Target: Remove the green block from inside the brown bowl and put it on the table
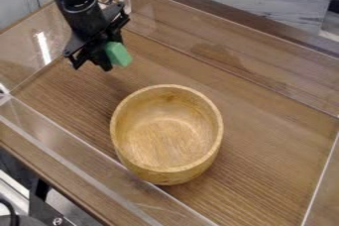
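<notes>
The green block (121,54) is held in the closed claw (106,50) in the upper left of the frame, beyond the rim of the brown bowl (117,136). The bowl is seen in the lower centre, its interior empty, resting on the wood-grain surface (252,91). Whether the block touches the surface cannot be told.

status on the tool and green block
tool shut on green block, out of the brown bowl; bowl bare inside; nothing seen between block and wooden tabletop beside bowl
</notes>
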You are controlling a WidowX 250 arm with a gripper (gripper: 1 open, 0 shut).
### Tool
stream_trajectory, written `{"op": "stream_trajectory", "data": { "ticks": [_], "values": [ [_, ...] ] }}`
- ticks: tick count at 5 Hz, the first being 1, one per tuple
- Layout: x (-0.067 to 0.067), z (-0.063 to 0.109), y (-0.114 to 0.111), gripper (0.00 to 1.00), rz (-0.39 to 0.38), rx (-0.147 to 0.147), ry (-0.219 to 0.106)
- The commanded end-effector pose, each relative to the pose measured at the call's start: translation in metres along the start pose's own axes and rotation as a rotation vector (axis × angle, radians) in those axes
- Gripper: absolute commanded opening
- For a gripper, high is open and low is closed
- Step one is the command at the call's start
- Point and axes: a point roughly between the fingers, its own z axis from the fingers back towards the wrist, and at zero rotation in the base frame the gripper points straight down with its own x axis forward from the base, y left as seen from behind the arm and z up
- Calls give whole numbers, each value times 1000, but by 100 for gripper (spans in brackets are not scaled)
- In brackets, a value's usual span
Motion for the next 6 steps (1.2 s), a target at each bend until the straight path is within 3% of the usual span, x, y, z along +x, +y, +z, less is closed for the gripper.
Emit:
{"op": "stream_trajectory", "data": {
  "ticks": [1, 2, 4, 5, 6],
  "values": [
    [26, 3, -10, 0, -52, -42, -32],
    [44, -1, -6, 0, -94, -49, -32],
    [42, -23, -5, 0, -95, -46, -52],
    [36, -31, -6, 0, -148, -47, -46],
    [27, -36, -6, 100, -201, -44, -38]
  ]
}}
